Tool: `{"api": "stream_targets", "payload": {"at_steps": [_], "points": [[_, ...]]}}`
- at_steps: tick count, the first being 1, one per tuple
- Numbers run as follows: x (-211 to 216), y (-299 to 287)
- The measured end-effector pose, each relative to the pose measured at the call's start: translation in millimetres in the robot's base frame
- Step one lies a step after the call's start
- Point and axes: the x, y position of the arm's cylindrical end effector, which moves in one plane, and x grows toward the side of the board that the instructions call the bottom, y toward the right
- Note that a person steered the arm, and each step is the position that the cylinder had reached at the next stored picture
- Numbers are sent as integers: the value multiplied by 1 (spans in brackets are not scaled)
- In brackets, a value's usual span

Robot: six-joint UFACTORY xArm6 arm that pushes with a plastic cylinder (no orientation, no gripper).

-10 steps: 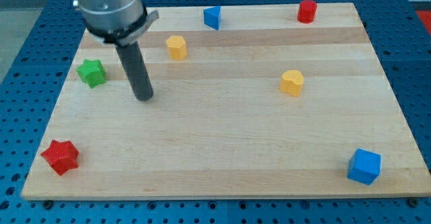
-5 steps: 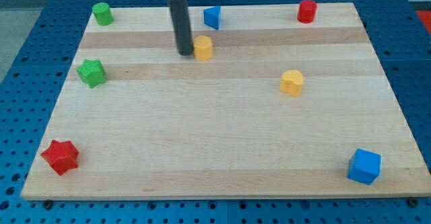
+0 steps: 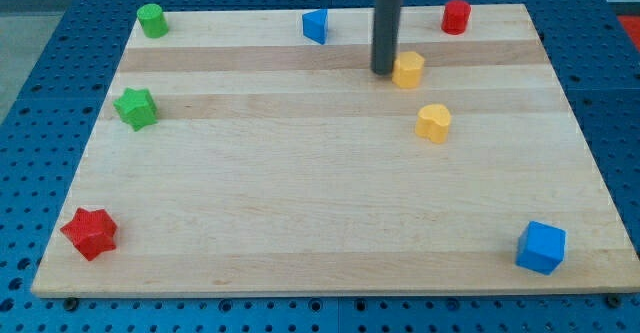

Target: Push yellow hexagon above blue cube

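The yellow hexagon (image 3: 408,69) sits on the wooden board in the upper middle-right. My tip (image 3: 384,71) is right against its left side. The blue cube (image 3: 541,247) sits near the board's bottom right corner, far below and to the right of the hexagon. A second yellow block (image 3: 434,122), rounded in shape, lies just below and right of the hexagon.
A blue triangular block (image 3: 316,25) and a red cylinder (image 3: 456,16) sit along the top edge. A green cylinder (image 3: 151,20) is at the top left, a green star (image 3: 135,107) at the left, a red star (image 3: 89,233) at the bottom left.
My tip swung from the left side up to the yellow hexagon and has pushed it rightward along the board, from the upper middle-left to the upper middle-right.
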Motion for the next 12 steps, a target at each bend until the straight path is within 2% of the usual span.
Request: {"api": "stream_targets", "payload": {"at_steps": [1, 2, 4, 6, 9, 11, 12], "points": [[7, 37], [19, 46], [-7, 65], [16, 96], [21, 74], [63, 70], [70, 44]]}}
